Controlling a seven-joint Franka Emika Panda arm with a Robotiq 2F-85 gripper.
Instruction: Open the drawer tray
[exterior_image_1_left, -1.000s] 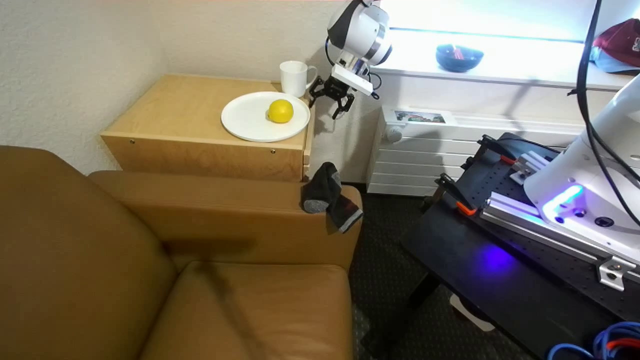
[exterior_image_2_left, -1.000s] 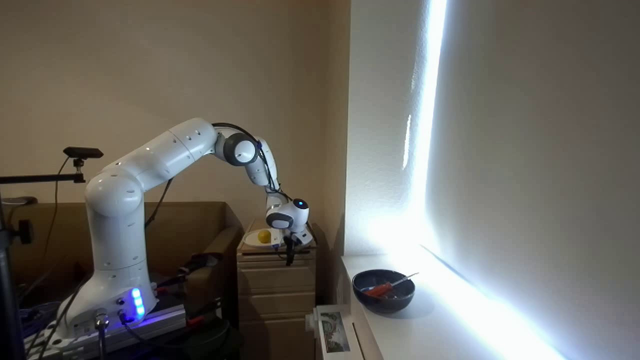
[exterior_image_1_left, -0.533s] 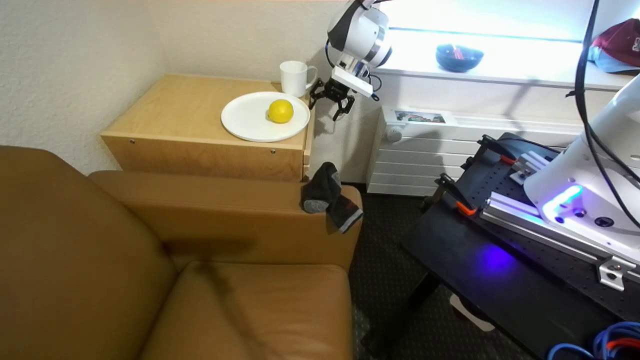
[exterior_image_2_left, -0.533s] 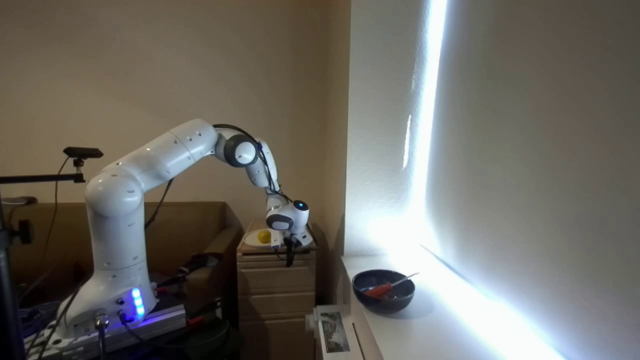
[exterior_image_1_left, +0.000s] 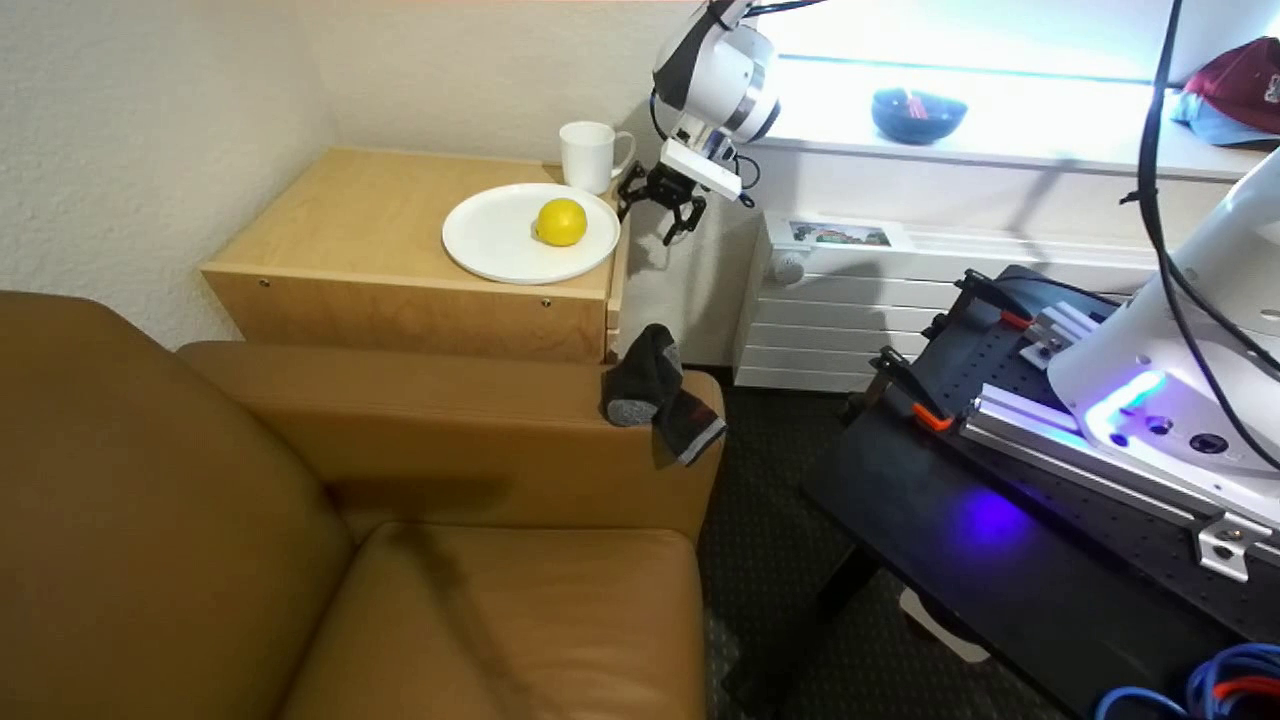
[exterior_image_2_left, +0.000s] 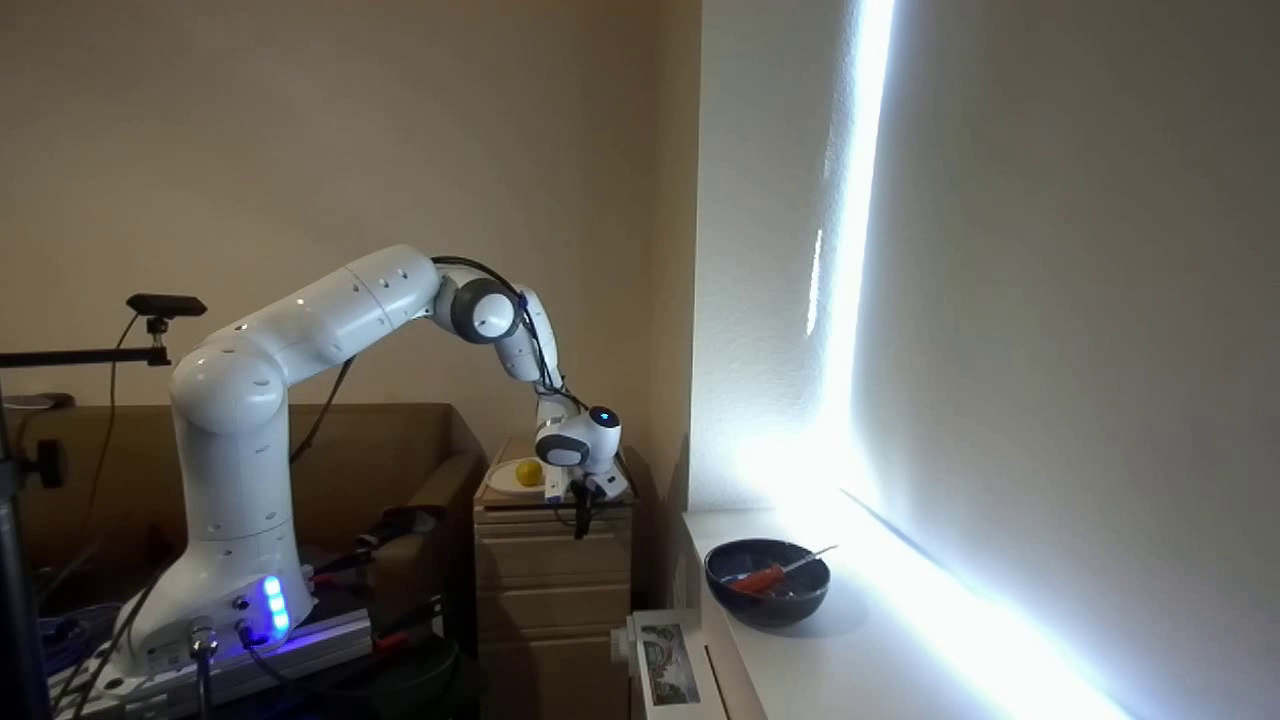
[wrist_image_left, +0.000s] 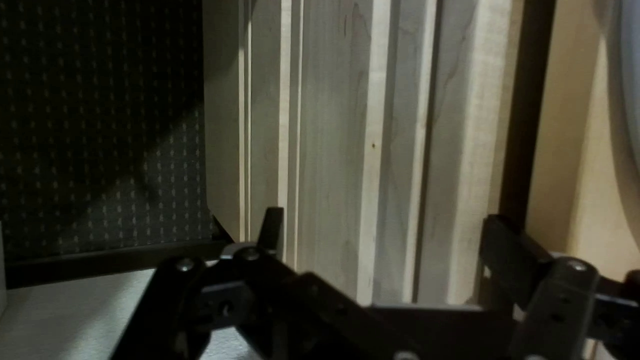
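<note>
Gripper (wrist_image_left: 385, 237) sits a little lower than half a second ago, jaws wide apart and holding nothing. In the wrist view one finger (wrist_image_left: 510, 252) overlaps the dark gap (wrist_image_left: 526, 100) above the tray (wrist_image_left: 462, 150); contact cannot be told. Tray lies just under the top of the side table (exterior_image_1_left: 400, 210) and seems not yet pulled out. Plate (exterior_image_1_left: 490, 237), lemon (exterior_image_1_left: 562, 222) and mug (exterior_image_1_left: 586, 160) on it: unmoved. Reading: lowering likely brings that finger toward the gap, for a hooking pull at the tray's upper edge.
</note>
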